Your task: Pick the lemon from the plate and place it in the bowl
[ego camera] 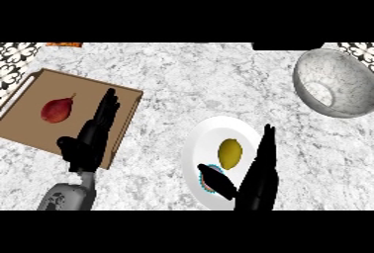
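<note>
A yellow lemon (pixel 230 153) lies near the middle of a white plate (pixel 207 136) at the lower centre of the counter. My right hand (pixel 257 179) is over the plate's right part, fingers straight and pointing away, thumb spread to the left below the lemon. The hand is open and stands just right of the lemon, apart from it. A grey speckled bowl (pixel 335 82) sits at the far right, tipped toward me. My left hand (pixel 91 138) rests open at the left, fingers up, over the edge of a board.
A brown cutting board (pixel 29 111) lies at the left with a red pear-like fruit (pixel 57 109) on it. Patterned tiles show at the top corners. A dark object (pixel 286 46) sits at the counter's far edge above the bowl.
</note>
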Available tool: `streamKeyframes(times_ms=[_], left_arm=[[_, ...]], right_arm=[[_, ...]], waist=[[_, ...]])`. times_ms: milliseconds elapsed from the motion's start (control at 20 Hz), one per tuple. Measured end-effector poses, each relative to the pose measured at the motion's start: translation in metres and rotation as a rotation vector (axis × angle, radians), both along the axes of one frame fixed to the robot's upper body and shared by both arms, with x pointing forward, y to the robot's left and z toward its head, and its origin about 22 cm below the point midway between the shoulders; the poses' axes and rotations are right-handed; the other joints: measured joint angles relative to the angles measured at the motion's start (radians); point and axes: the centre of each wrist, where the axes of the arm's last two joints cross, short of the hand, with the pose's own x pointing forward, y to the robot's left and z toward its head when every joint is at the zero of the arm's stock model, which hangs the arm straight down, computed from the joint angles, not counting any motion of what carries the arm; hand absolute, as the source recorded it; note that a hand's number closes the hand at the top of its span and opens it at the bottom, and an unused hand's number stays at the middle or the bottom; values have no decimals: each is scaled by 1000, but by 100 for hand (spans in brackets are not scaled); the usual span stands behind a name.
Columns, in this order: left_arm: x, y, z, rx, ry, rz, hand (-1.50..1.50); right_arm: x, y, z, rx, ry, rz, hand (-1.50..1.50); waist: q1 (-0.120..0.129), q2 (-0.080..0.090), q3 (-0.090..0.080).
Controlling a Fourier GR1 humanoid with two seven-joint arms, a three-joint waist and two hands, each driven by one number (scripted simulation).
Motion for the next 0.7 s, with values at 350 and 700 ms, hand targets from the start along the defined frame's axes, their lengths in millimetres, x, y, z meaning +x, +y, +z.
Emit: streamKeyframes(times_ms=[350,700], left_arm=[[0,2,10,-7,0,-10,0],[9,0,10,-2,4,-7,0]], right_arm=[[0,4,-12,35,-26,-1,-150],[3,5,-28,104,-31,-23,-150]], waist=[[6,1,1],[3,3,1]])
